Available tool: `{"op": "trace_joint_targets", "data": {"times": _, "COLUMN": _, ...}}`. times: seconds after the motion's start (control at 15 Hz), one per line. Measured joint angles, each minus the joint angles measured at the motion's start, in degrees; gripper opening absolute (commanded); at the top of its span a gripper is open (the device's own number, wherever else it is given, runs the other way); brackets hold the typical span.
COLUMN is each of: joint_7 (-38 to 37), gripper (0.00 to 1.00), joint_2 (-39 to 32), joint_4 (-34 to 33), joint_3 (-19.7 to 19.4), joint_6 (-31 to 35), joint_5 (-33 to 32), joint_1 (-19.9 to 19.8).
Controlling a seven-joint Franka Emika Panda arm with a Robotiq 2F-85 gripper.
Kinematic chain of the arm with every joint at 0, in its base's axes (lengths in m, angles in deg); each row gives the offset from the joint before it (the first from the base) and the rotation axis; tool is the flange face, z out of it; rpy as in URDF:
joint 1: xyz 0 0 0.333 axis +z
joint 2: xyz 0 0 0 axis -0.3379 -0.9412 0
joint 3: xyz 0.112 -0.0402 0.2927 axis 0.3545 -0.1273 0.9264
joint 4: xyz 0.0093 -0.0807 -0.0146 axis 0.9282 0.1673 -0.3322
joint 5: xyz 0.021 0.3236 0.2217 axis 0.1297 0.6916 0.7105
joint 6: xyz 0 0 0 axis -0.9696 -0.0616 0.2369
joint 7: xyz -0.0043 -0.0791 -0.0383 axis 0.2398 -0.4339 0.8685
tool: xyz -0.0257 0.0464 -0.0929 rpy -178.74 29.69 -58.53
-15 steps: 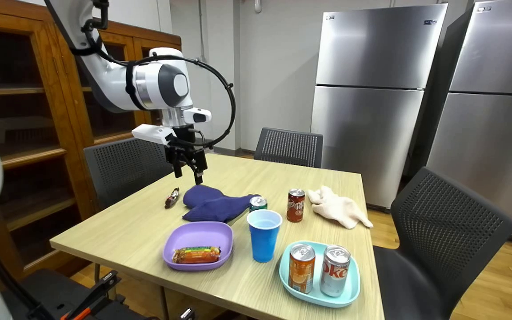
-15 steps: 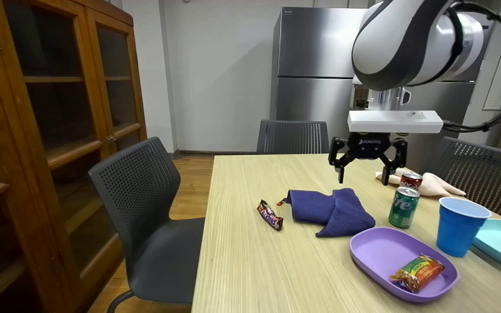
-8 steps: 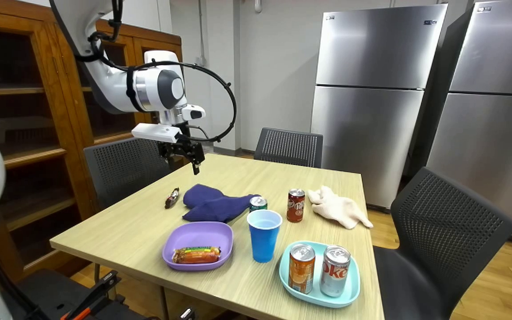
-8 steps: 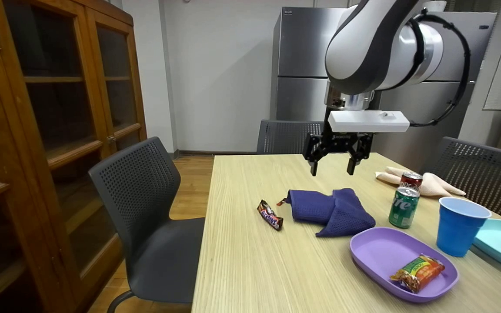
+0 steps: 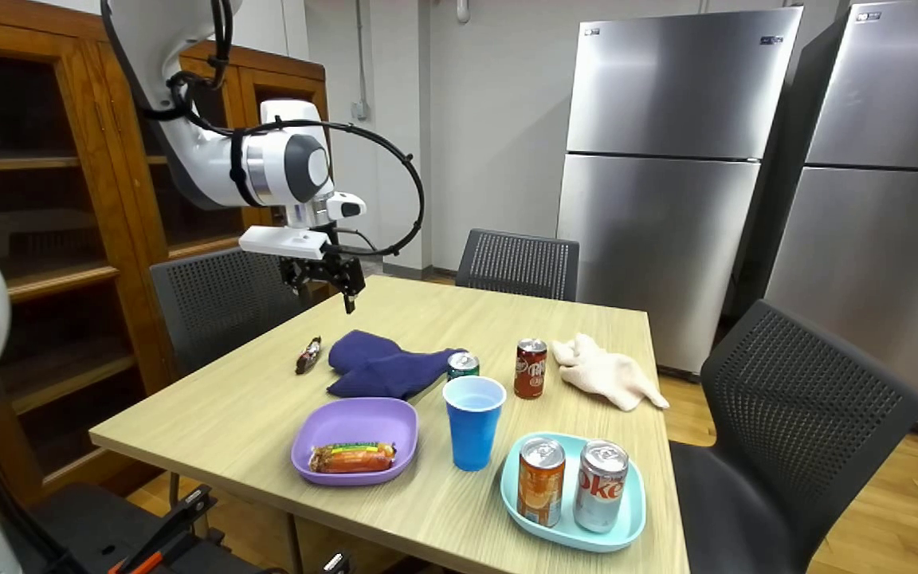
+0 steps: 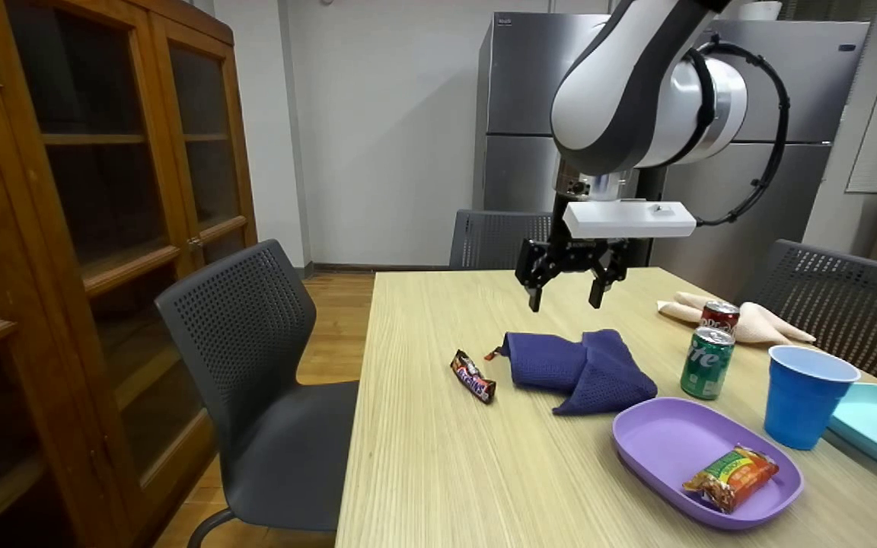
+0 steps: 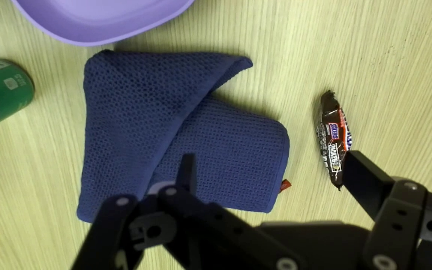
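Spread wide, the hand is hovering above the tabletop, its height hard to judge; nearby, a navy cloth is lying beside a Snickers bar.

wrist cam: up close, staring down at navy cloth
both exterior views: farther back, facing fridges across the table
all share: that cloth
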Motion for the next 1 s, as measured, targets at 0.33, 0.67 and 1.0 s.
{"op": "trace_joint_targets", "data": {"times": 0.33, "joint_7": 0.06, "gripper": 1.00, "joint_2": -0.10, "joint_4": 0.00, "joint_3": -0.09, "joint_6": 0.00, "joint_5": 0.00, "joint_1": 0.00}}
{"op": "trace_joint_targets", "data": {"times": 0.67, "joint_7": 0.56, "gripper": 1.00, "joint_2": -1.64, "joint_4": -0.96, "joint_3": -0.04, "joint_6": 0.40, "joint_5": -0.53, "joint_1": 1.81}}
{"op": "trace_joint_targets", "data": {"times": 1.0, "joint_7": 2.82, "gripper": 1.00, "joint_2": -5.21, "joint_4": -4.59, "joint_3": 0.26, "joint_6": 1.17, "joint_5": -0.65, "joint_1": 4.31}}
